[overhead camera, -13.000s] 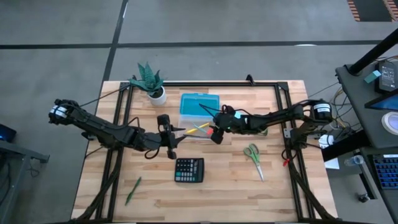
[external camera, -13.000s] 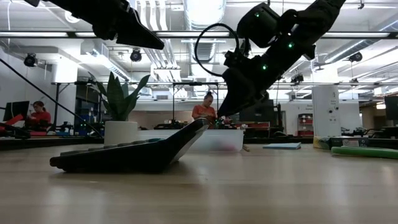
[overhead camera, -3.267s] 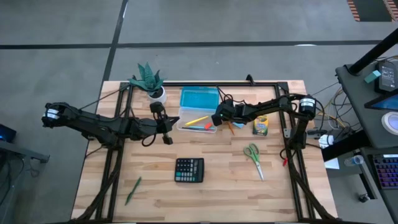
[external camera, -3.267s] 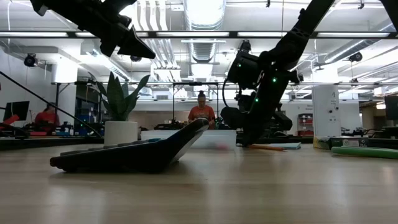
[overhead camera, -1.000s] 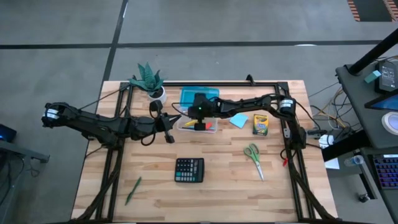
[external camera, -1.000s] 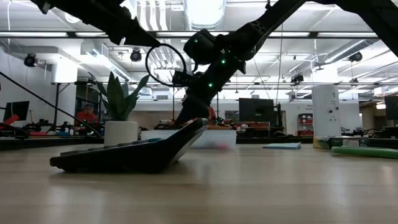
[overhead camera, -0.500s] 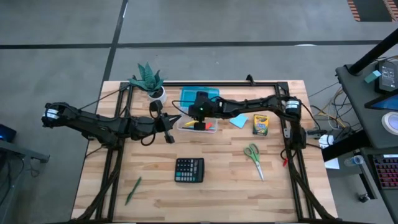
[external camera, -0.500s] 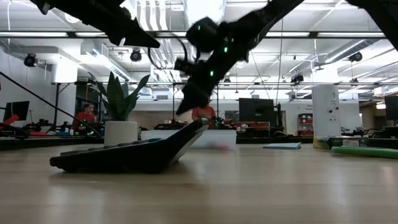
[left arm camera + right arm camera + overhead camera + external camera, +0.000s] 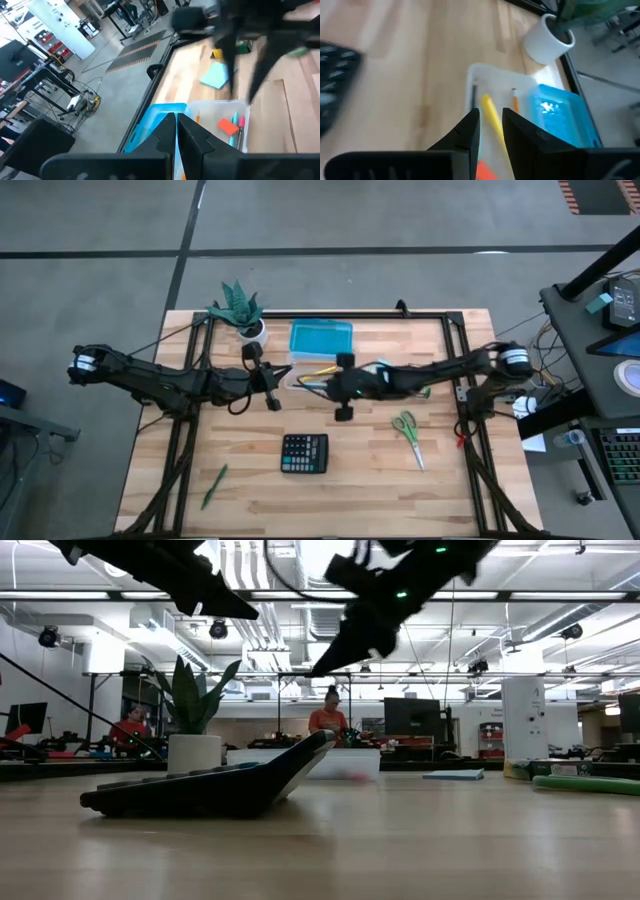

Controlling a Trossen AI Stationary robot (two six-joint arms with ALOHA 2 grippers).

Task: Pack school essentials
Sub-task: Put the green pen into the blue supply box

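While the green pen (image 9: 213, 486) lies unpacked at the table's (image 9: 240, 500) left, the left gripper (image 9: 268, 385) waits closed beside the clear case (image 9: 295, 385) holding pencils; the right gripper (image 9: 341, 410), narrowly parted and empty, hovers nearby; scissors (image 9: 407, 430) remain out.

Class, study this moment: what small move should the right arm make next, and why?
Probably swing the right gripper toward the green-handled scissors: it hovers beside the clear box, and the scissors lie unpacked on the wood nearby.
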